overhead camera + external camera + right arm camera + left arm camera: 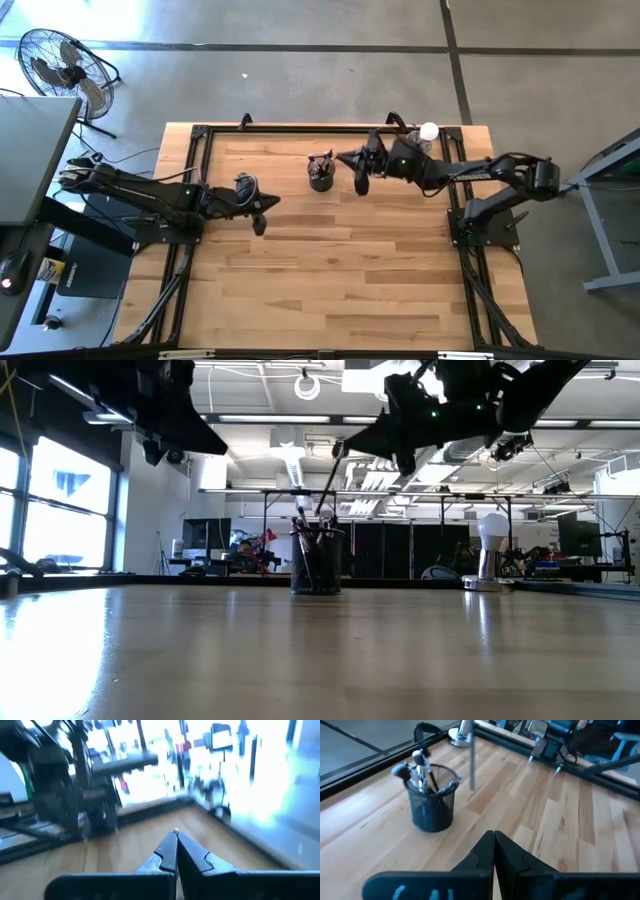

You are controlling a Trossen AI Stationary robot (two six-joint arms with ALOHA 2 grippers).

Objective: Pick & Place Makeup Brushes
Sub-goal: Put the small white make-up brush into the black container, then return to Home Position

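Observation:
A black mesh cup (pixel 431 797) stands on the wooden table near its far edge and holds several makeup brushes (pixel 417 767) upright, bristles up. It also shows in the high view (pixel 320 173) and the low view (pixel 317 562). My right gripper (pixel 350 444) (pixel 360 185) hovers high, just right of the cup, shut on one thin brush (pixel 471 755). My left gripper (pixel 494 834) is shut and empty, in the air left of the cup and nearer the table's middle (pixel 260 220). My right gripper pinches one brush by its upper end (pixel 341 450) between its two fingertips; the right wrist view shows only the brush's end (pixel 175 831) at the shut tips. The brush hangs below the fingers, slightly tilted. Its lower end (pixel 471 787) is lifted clear, beside the cup's rim.
A shiny metal stand with a white rounded head stands at the far right of the table, behind my right arm, and shows in the low view (pixel 492 555). A black frame rail (pixel 300 128) runs along the far edge. Bare wood (pixel 340 280) fills the near half.

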